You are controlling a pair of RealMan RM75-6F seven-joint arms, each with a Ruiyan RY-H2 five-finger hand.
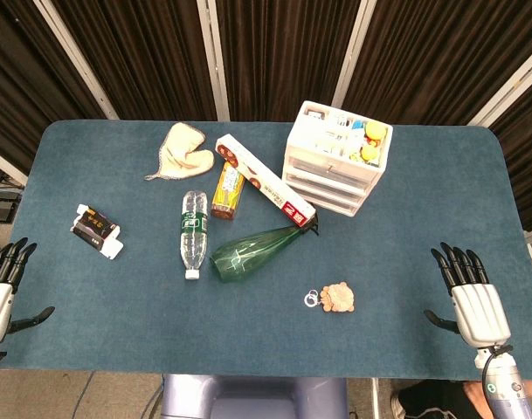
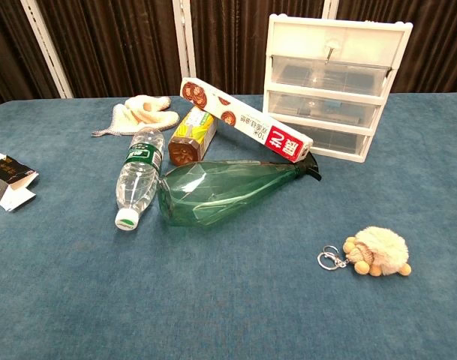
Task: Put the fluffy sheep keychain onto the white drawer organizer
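- The fluffy sheep keychain [image 2: 378,250] lay flat on the blue table [image 1: 397,253], toward the near edge and right of centre; its metal ring [image 2: 330,259] pointed left; nothing touched it.
- The white drawer organizer [image 2: 335,86] stood well apart from it at the far right of the table; small colourful items sat on its top in the head view.
- A green glass bottle [image 2: 228,189] lay on its side between the keychain and the clutter, its dark neck reaching toward the organizer.
- A long red-and-white box [image 2: 243,120] rested tilted across a yellow box [image 2: 192,135]; a clear plastic water bottle [image 2: 136,174] lay just left of the green one; a cream cloth [image 2: 142,111] sat behind them.
- A small black-and-white packet [image 1: 96,230] lay alone at the left.
- The right hand [image 1: 471,292] hovered at the near right edge, fingers spread and holding nothing, well apart from the keychain.
- The left hand [image 1: 2,284] sat at the near left edge, fingers likewise apart and holding nothing.
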